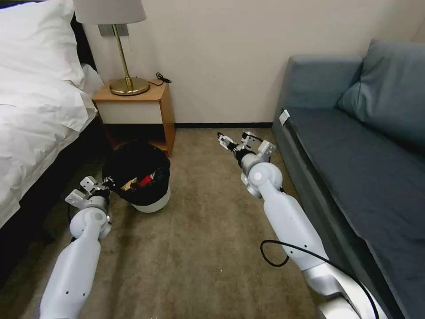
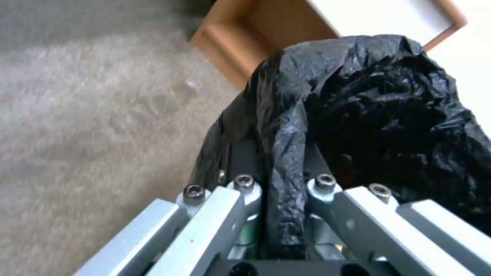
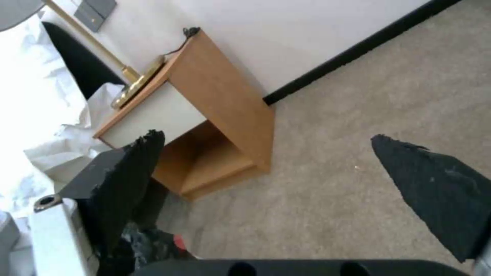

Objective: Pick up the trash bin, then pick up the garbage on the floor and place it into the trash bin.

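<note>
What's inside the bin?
The bin, black-lined, is held at its rim by the left pincer. Inside show brown paper and a red packet; anything deeper is hidden.

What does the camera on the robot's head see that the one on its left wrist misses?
Head view alone: the right gripper open above the floor, the sofa, the lamp, the garbage inside the trash bin.

Left wrist view alone: the left gripper shut on the bin's black bag.

Both: carpet, bin, nightstand.
</note>
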